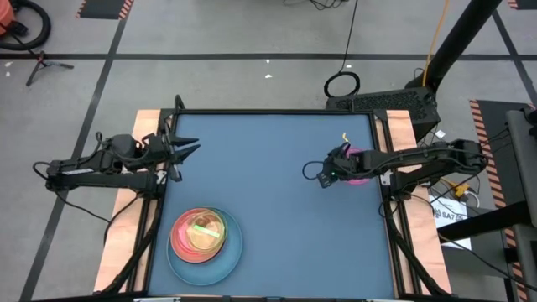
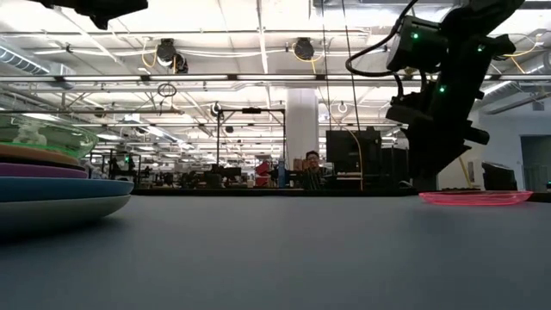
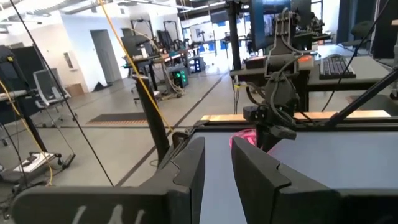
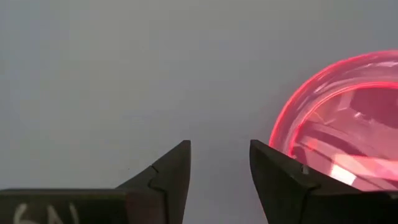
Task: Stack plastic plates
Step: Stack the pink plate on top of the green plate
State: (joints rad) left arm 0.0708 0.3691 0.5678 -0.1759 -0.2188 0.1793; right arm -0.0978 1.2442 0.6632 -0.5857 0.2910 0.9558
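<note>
A stack of plastic plates (image 1: 204,239) sits near the table's near-left edge, with a large light-blue plate low down and purple, orange and beige ones above it. A translucent green plate (image 2: 43,136) lies on top. A small translucent pink plate (image 4: 348,124) lies flat on the table at the right side (image 2: 475,197), partly under my right arm (image 1: 357,168). My right gripper (image 4: 219,165) is open and points down at the bare table just beside the pink plate's rim. My left gripper (image 1: 189,149) is open and raised over the table's far-left part.
The blue table top (image 1: 277,210) lies bare between the stack and the pink plate. Wooden side rails (image 1: 403,138) run along both sides of the table. A person (image 2: 312,168) sits in the room far behind the table.
</note>
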